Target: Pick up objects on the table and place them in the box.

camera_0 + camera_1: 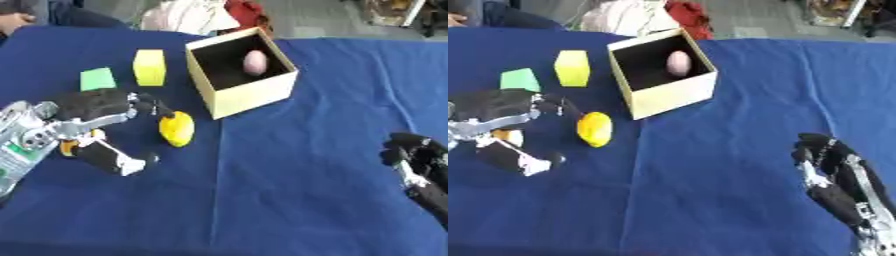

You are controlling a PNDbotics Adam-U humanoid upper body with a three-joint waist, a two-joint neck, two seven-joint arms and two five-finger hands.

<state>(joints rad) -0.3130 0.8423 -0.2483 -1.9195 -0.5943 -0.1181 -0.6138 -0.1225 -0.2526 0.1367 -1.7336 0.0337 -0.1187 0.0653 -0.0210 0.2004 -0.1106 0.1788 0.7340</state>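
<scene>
Left hand point(101, 107) fingers spread wide | yellow lemon point(177, 128) just off their tips, toward box point(254, 95), long axis pointing away | right hand point(829, 165) far, relaxed open.

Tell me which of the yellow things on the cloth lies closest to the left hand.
The rounded yellow fruit, just off the fingertips of the left hand. The yellow block stands farther back beside the green block, and the yellow box is farther still.

2 head-mounted eyes, steeply downward, near, sharing the blue table point(289, 165) and box point(249, 92).
</scene>
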